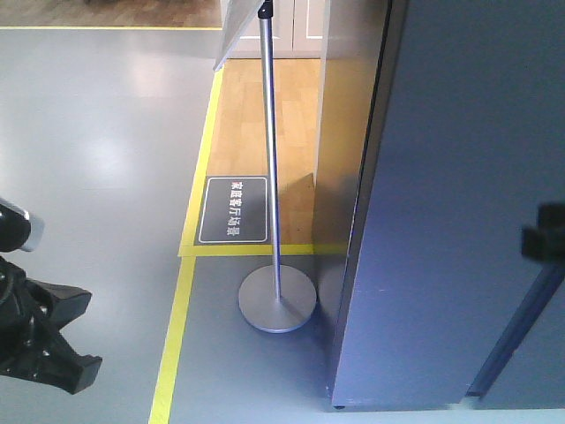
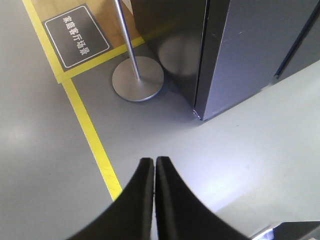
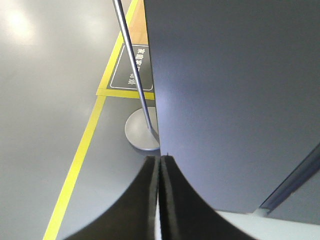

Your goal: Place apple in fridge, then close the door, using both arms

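- Exterior front-facing view showed the fridge (image 1: 441, 221) presenting only its plain dark grey outer face, the door (image 1: 459, 177) looking flush with the cabinet, though whether it was fully latched could not be told
- The apple appeared in none of the three views; it may already have sat behind the grey panel, but that was a judgement, not something visible
- Left gripper (image 2: 154, 165) hung over the grey floor (image 2: 45, 165) well apart from the fridge corner, its two black fingers pressed together with nothing between them
- Right gripper (image 3: 160, 162) was likewise closed and empty, its tips just beside the grey door face; contact could not be confirmed from the wrist view
- A black part (image 1: 543, 234) at the right edge of the front view seemed to belong to the right arm, close against the door
- Closing appeared to be done, with the right arm drawing away from the door; a good finish would have called for a steady flat push on the panel near its free edge, not a jab, until the seam closed evenly
- The sign stand (image 1: 276, 300) with its slim pole stood near the fridge's left side beside the yellow floor tape (image 1: 172, 344); the left arm would do best to stay wide of it
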Available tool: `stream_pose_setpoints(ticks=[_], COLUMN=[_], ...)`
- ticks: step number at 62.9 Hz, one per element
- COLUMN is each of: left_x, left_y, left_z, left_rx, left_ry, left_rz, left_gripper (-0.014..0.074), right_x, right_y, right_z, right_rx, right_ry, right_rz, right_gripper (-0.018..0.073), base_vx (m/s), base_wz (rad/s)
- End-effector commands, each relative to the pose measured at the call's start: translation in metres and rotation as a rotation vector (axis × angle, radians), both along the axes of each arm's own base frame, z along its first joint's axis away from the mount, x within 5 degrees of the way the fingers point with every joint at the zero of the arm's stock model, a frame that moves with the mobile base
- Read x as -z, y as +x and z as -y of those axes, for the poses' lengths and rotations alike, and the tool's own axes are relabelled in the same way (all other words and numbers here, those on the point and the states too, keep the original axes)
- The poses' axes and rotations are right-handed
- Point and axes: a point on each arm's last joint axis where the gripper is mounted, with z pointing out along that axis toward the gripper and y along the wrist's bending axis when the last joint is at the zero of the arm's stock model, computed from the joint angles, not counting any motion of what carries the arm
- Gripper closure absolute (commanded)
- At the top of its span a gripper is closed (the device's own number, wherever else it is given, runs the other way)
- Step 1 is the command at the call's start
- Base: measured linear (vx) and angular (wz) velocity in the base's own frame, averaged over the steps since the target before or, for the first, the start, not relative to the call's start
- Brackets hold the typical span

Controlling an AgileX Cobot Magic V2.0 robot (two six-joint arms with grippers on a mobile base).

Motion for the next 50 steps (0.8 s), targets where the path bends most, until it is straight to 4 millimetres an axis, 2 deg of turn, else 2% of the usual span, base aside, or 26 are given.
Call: stream_pose_setpoints(ticks=[1,13,28,38,50], left_x=[-0.014,-0.014,-0.014,-0.014,-0.014], left_y=[0.001,0.001,0.001,0.001,0.001], left_z=[0.001,0.001,0.001,0.001,0.001], left_rx=[0.007,0.007,0.007,0.007,0.007], left_ry=[-0.052,-0.052,-0.052,-0.052,-0.052], left_rz=[0.076,0.076,0.076,0.076,0.076], left_gripper=[0.0603,0.0603,0.0603,0.0603,0.0603], right_x=[-0.003,0.018,0.039,0.048,0.052], right_y=[-0.023,-0.072,-0.119,-0.139,-0.15], right_z=[0.005,0.013,0.021,0.024,0.027], right_rx=[0.01,0.012,0.015,0.017,0.038], right_ry=[0.023,0.005,0.0,0.015,0.035], right_rz=[0.088,0.022,-0.027,-0.022,0.015], right_gripper=[0.0563,0.0563,0.0563,0.0563,0.0563], base_vx=[0.0,0.0,0.0,0.0,0.0], base_wz=[0.0,0.0,0.0,0.0,0.0])
